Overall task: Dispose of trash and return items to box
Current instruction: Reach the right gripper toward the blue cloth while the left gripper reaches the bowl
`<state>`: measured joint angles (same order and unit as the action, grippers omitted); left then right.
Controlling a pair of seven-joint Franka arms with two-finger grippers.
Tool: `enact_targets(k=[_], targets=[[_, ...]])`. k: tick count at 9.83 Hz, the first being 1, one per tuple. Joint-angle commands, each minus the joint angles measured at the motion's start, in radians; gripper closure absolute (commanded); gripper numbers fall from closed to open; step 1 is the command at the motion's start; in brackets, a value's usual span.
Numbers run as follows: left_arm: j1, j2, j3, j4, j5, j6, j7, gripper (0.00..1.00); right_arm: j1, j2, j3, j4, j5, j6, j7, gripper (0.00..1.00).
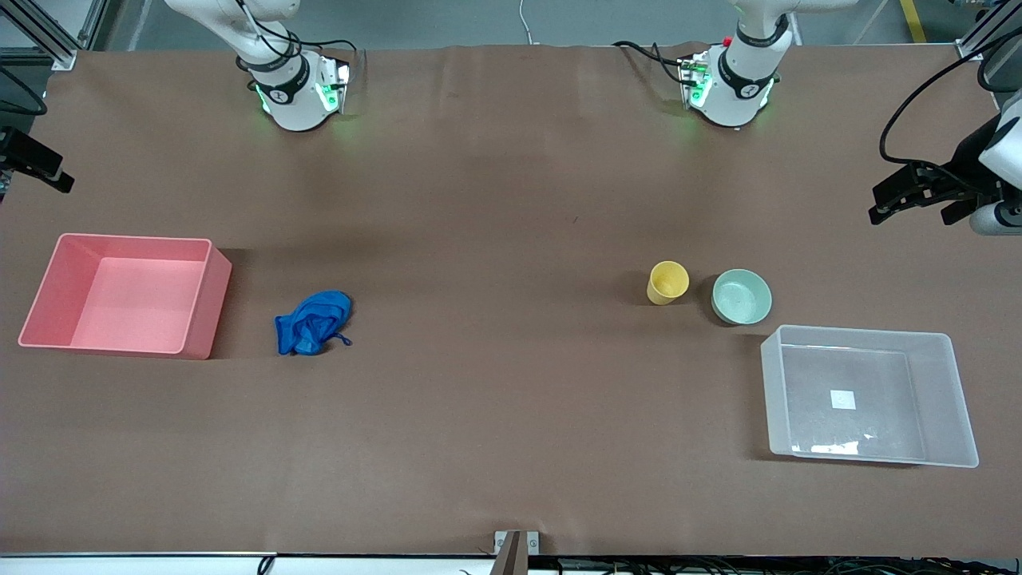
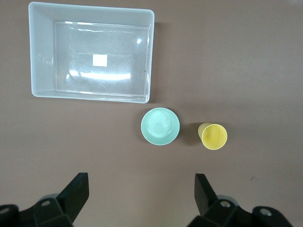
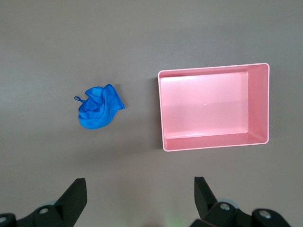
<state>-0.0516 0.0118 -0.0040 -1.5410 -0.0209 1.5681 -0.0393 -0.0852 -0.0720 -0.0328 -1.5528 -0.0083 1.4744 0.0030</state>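
Observation:
The blue cloth wad [image 1: 311, 323] lies on the brown table beside the pink bin [image 1: 128, 294]; it also shows in the right wrist view [image 3: 98, 113]. The yellow cup [image 1: 667, 283] stands upright beside the mint-green bowl [image 1: 742, 296]. Both sit just farther from the front camera than the clear tub [image 1: 869, 395] with its white label. The left wrist view shows the tub [image 2: 42, 52], bowl [image 2: 160, 126] and cup [image 2: 214, 136]. My left gripper [image 2: 141, 190] is open and empty, high over bare table. My right gripper [image 3: 139, 191] is open and empty, high over bare table near its base.
The pink bin, empty, shows in the right wrist view [image 3: 258, 104]. Both arm bases [image 1: 291, 88] [image 1: 730, 80] stand along the table's edge farthest from the front camera. Black gear [image 1: 918, 192] juts in at the left arm's end, and more [image 1: 32, 164] at the right arm's end.

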Motion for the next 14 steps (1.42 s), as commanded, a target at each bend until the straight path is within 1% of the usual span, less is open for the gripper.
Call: enact_targets(k=[1, 6, 7, 8, 9, 10, 11, 12, 13, 14], targets=[[-0.005, 0.002, 0.002, -0.016, 0.021, -0.016, -0.010, 0.01, -0.004, 0.006, 0.002, 0.017, 0.002, -0.016, -0.009, 0.00], [-0.001, 0.011, 0.002, -0.025, 0.021, -0.017, -0.002, 0.00, -0.004, 0.006, 0.002, 0.017, 0.002, -0.016, -0.009, 0.00], [0.001, 0.013, 0.006, -0.057, 0.022, 0.010, -0.002, 0.00, 0.001, 0.006, 0.004, 0.017, 0.002, -0.016, -0.009, 0.00], [0.003, 0.013, 0.007, -0.126, 0.022, 0.068, 0.007, 0.00, 0.004, 0.006, 0.022, 0.019, 0.004, -0.014, -0.006, 0.00], [0.003, 0.010, 0.009, -0.212, 0.022, 0.154, 0.012, 0.00, 0.002, 0.012, 0.069, 0.016, 0.002, -0.005, 0.006, 0.00], [0.004, 0.008, 0.009, -0.300, 0.022, 0.246, 0.012, 0.00, 0.002, 0.046, 0.111, 0.008, -0.001, 0.026, 0.041, 0.00], [0.006, 0.010, 0.009, -0.394, 0.022, 0.348, 0.012, 0.00, 0.005, 0.098, 0.144, -0.024, -0.002, 0.081, 0.107, 0.00], [0.010, 0.019, 0.009, -0.492, 0.022, 0.469, 0.012, 0.00, 0.007, 0.151, 0.172, -0.083, -0.006, 0.177, 0.142, 0.00], [0.010, 0.051, 0.009, -0.572, 0.022, 0.583, 0.012, 0.00, 0.009, 0.196, 0.185, -0.146, -0.013, 0.278, 0.152, 0.00], [0.012, 0.097, 0.009, -0.629, 0.022, 0.693, 0.012, 0.00, 0.021, 0.251, 0.185, -0.194, -0.021, 0.388, 0.153, 0.00]])
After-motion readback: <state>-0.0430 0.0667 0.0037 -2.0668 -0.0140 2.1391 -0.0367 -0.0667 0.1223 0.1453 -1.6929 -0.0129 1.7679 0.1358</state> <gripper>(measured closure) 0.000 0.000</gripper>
